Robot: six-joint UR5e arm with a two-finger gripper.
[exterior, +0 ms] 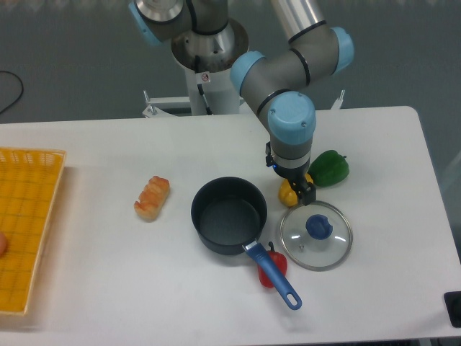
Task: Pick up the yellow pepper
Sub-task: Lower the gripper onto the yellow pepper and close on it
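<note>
We are watching the gripper hanging low over the table, pointing straight down at the yellow pepper. Using the dark pot as our landmark, the yellow pepper is sitting just off the pot's right rim, a little toward the back. The fingers are coming down right at the pepper's right side, but we cannot tell how wide they are standing or whether they are gripping anything. The pepper is looking as though it is resting on the table.

Further right of the pot and slightly behind it, the green bell pepper is lying just beyond the yellow one. In front and to the right of the pot, the glass lid with its blue knob is lying flat. The small red pepper is peeking out beside the pot's blue handle. To the pot's left, well apart, we are seeing a bread roll, and far left a yellow basket.
</note>
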